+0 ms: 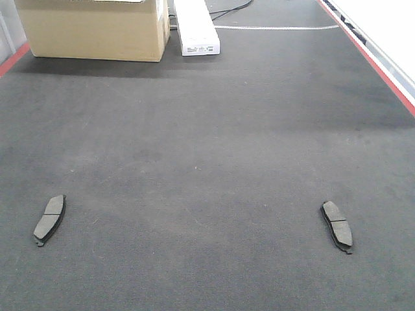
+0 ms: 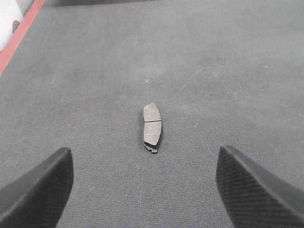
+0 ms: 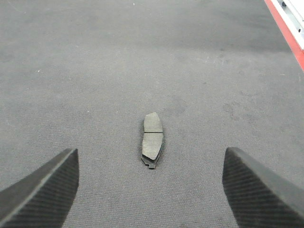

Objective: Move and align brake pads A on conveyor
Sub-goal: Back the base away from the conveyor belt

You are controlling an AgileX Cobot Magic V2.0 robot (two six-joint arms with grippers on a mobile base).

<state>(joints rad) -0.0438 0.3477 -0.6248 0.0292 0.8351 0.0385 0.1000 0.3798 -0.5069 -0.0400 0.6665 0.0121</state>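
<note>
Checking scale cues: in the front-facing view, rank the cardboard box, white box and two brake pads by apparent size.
1. cardboard box, cropped.
2. white box, also cropped.
3. left brake pad and right brake pad: they look alike, so unranked.

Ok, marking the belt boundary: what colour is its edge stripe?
The stripe is red, clearest in the front view.

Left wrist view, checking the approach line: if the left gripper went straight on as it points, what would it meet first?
Likely the brake pad, lying lengthwise on the conveyor, centred ahead between the open fingers. Nothing else shows in that line, though depth is hard to judge.
</note>
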